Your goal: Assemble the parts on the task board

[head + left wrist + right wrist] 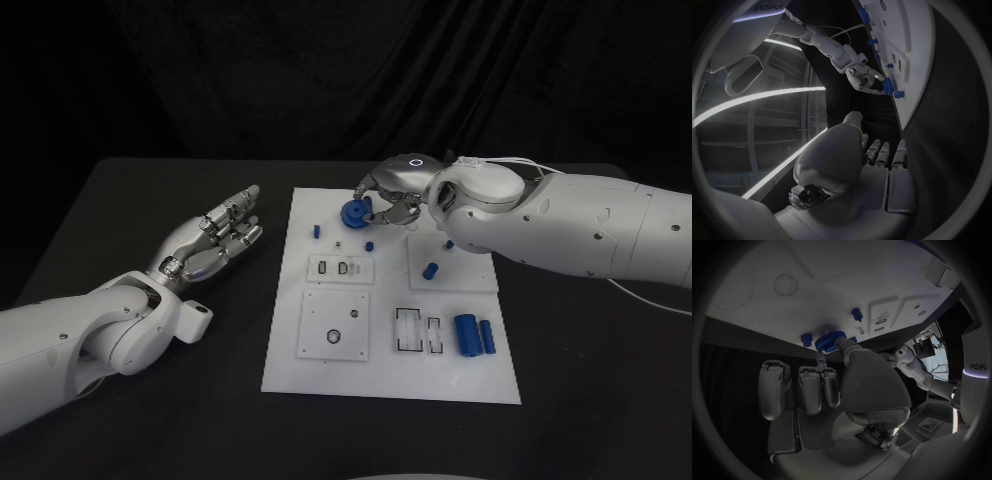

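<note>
Parts wait on the task board [389,380] while the right hand [392,200] pinches a blue gear [355,213] near its far edge, probably to seat it, and the left hand [216,235] rests open and empty beside the board's left edge.

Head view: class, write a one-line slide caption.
Right hand grips a blue gear at the board's far edge; left hand rests open beside it.

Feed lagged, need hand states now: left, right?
Left hand: open, holding nothing, beside the task board.
Right hand: fingers on the blue gear; grip cannot be told.
</note>
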Controlling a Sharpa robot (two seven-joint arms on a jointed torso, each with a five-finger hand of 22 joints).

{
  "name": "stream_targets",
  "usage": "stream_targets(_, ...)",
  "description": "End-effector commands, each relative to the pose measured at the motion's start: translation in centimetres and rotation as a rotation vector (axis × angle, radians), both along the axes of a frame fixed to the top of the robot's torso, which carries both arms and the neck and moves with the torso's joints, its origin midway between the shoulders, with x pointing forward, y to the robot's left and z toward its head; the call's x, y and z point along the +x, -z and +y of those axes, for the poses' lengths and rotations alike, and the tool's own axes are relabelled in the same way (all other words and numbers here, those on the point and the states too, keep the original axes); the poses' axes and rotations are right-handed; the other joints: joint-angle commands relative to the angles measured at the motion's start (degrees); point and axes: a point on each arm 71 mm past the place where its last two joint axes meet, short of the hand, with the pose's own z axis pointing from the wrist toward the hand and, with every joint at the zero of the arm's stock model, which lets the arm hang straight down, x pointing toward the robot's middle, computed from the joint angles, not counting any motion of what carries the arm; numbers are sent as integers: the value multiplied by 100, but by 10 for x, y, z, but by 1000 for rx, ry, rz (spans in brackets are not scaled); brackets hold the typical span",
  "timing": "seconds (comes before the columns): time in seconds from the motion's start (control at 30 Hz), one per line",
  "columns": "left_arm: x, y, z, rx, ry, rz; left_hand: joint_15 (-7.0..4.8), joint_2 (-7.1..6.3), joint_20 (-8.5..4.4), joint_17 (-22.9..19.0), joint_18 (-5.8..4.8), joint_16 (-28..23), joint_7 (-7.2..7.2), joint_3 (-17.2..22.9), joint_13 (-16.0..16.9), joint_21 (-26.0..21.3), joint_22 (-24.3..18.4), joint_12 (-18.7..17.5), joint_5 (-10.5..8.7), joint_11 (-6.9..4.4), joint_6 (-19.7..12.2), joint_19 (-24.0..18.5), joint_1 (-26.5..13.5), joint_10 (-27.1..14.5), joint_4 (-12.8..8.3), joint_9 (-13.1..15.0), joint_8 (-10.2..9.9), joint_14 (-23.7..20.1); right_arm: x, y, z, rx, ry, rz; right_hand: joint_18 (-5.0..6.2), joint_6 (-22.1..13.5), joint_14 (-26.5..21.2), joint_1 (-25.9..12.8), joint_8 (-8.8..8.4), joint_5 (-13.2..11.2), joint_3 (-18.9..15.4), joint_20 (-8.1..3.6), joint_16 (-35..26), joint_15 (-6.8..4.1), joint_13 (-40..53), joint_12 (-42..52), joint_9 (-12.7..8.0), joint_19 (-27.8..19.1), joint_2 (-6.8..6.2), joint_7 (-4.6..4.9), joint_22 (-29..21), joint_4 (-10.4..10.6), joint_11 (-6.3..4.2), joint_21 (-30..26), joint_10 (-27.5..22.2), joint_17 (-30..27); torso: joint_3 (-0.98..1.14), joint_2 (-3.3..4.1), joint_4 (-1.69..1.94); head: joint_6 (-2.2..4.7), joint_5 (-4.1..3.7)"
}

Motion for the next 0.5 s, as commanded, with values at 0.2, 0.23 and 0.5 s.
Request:
stream_targets(0.2, -2, -7, -3, -45, 40, -79, 52, -11, 37, -9, 14, -21, 29, 24, 0, 10, 0, -25, -26, 45, -4, 12, -68, -5, 4, 9, 26, -2, 0, 2, 1, -4, 7, 1, 116, -24, 600, -108, 21, -2, -3, 16, 17, -3, 1509, 15, -21, 66, 19, -10, 1217, 61, -40, -53, 607, 1509, -3, -1, 3, 0, -10)
stream_targets(0.23, -2, -7, -3, -45, 40, -79, 52, -11, 37, -9, 14, -21, 29, 24, 0, 10, 0, -25, -26, 45, -4, 12, -68, -5, 4, 9, 26, -2, 0, 2, 1, -6, 9, 3, 118, -20, 600, -109, 23, -2, -2, 16, 17, -3, 1509, 15, -22, 61, 23, -9, 1214, 62, -40, -61, 607, 1509, -2, -1, 3, -3, -10)
stream_targets(0.5, -2, -7, -3, -44, 40, -78, 55, -9, 40, -9, 14, -21, 39, 27, 0, 11, 0, -24, -42, 52, -3, 13, -73, -4, 8, 8, 24, -2, 1, 2, 0, -12, 19, 7, 122, -13, 600, -109, 26, -1, 0, 16, 17, -2, 1509, 15, -25, 49, 26, -8, 1208, 62, -39, -78, 607, 1509, -1, -2, 1, -7, -12)
